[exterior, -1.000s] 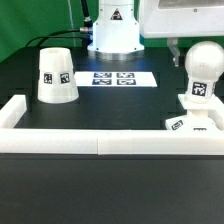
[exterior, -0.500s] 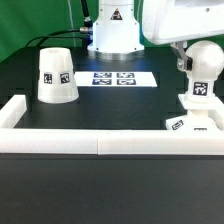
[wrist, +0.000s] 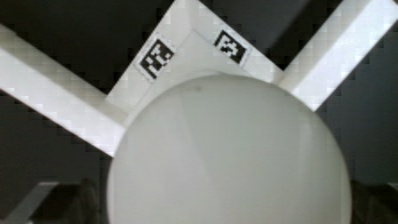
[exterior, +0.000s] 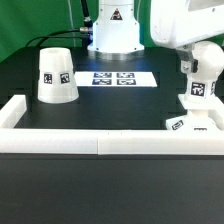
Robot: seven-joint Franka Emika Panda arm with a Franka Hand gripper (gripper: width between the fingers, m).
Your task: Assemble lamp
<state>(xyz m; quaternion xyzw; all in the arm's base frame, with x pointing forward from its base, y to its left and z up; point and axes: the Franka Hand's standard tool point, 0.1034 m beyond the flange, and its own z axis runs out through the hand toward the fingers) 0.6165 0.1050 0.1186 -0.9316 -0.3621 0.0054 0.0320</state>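
Note:
The rounded white bulb (exterior: 204, 72) stands upright on the flat square base (exterior: 190, 125) at the exterior view's right. My gripper (exterior: 196, 58) is down over the bulb's top, open, with one finger (exterior: 185, 62) beside the bulb. In the wrist view the bulb (wrist: 222, 150) fills the space between my jaws, with a dark gap on each side, and the tagged base (wrist: 192, 45) shows beyond it. The truncated-cone shade (exterior: 55, 75) stands apart at the exterior view's left.
The marker board (exterior: 115, 78) lies at the table's middle back, in front of the arm's pedestal (exterior: 113, 35). White border rails run along the front (exterior: 100, 143) and both sides; in the wrist view two rails (wrist: 45, 85) meet at the base's corner.
My gripper has turned in place around the bulb's top. The bulb, base and shade have not moved.

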